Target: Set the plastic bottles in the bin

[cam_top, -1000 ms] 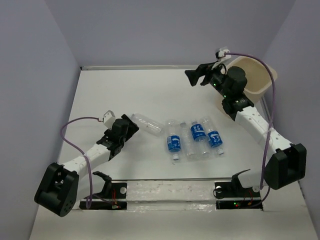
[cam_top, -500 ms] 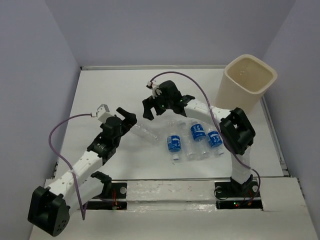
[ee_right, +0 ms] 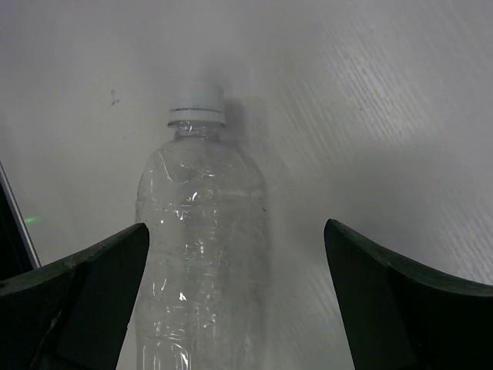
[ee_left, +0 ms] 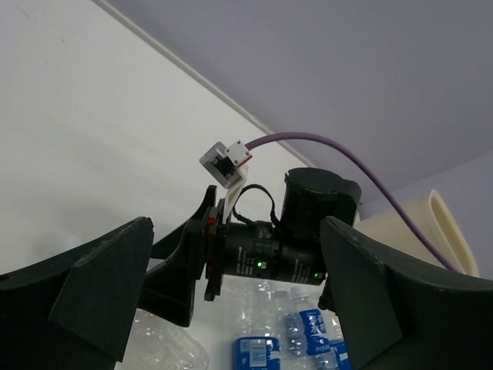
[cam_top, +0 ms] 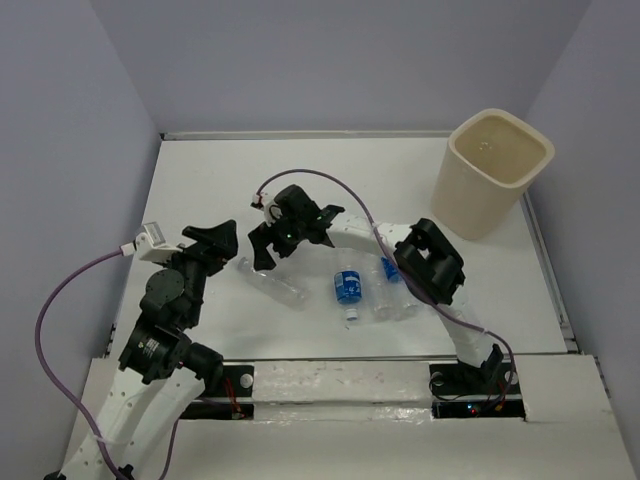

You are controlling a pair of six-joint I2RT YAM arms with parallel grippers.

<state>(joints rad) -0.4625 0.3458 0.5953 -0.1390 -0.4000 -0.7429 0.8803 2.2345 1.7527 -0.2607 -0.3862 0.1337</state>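
Right claw [ee_right: 235, 231] hangs spread wide over an unlabelled clear plastic bottle with a white cap [ee_right: 202, 254], not yet gripping it; left claw [ee_left: 235, 227], equally wide, hovers beside. Blue-labelled clear bottles [cam_top: 348, 287] lie toward the near edge. Tall cream plastic bin [cam_top: 493, 170] stands at the far right corner, so most of the work looks undone.
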